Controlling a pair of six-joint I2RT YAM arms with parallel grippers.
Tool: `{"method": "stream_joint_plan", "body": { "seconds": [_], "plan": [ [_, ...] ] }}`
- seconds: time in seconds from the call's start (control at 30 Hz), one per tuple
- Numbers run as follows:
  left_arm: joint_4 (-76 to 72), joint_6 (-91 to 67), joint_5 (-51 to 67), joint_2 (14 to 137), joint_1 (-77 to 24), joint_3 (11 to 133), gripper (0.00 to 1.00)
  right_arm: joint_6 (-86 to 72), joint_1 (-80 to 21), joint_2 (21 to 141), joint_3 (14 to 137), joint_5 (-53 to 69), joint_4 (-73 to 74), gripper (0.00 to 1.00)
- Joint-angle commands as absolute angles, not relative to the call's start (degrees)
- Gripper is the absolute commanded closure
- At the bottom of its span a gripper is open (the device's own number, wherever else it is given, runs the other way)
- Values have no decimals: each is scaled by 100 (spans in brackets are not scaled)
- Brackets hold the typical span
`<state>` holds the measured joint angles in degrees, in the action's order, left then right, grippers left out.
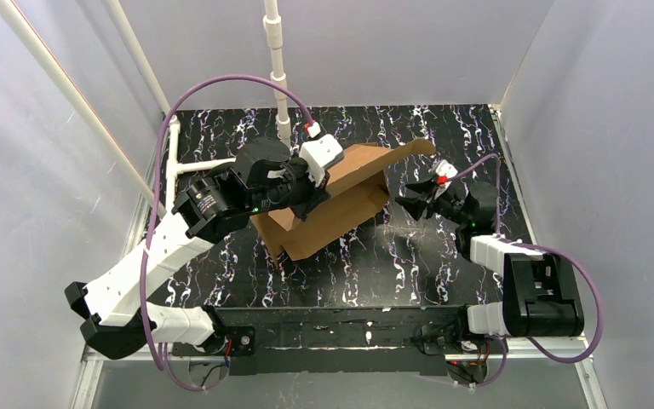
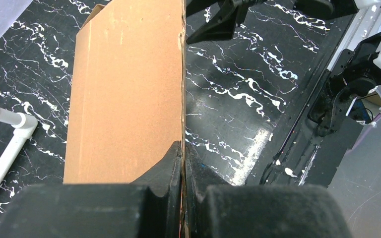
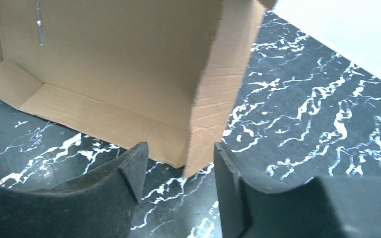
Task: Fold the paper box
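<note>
Two hands at the paper box (image 1: 349, 200), centre of my bench (image 1: 392, 268): left hand (image 2: 183, 166) pinched shut on its 9 o'clock edge, right hand (image 3: 178, 151) open just short of the 3 o'clock flap (image 3: 221, 94). Light, stiff cardboard; I'd grip near creases.

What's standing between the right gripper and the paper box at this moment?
Nothing visible. The right gripper is open, and the lower corner of a raised flap of the paper box sits just beyond its fingertips.

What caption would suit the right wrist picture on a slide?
Open jaws point at the upright corner flap of a cardboard box on a black marbled table.
</note>
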<state>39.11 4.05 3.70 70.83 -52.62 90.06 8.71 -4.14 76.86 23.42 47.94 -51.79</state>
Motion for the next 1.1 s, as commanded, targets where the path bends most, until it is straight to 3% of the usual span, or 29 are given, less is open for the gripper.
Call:
{"method": "stream_joint_plan", "body": {
  "seconds": [0.0, 0.23, 0.37, 0.63, 1.07],
  "plan": [
    [3999, 443, 504, 6979, -5269, 9212, 100, 507, 100, 7697, 2802, 5355, -5112, 37],
    [3999, 444, 601, 6966, -5265, 9189, 100, 542, 150, 8604, 4120, 5090, -3681, 33],
    [3999, 436, 632, 6979, -5265, 9220, 100, 231, 77, 9250, 4711, 5344, -3629, 31],
    [3996, 432, 719, 6991, -5271, 9237, 100, -950, -220, 10272, 5171, 5205, -4596, 28],
    [4005, 495, 807, 6961, -5273, 9225, 100, -2519, -308, 10947, 5174, 6184, -6876, 18]
  ]
}}
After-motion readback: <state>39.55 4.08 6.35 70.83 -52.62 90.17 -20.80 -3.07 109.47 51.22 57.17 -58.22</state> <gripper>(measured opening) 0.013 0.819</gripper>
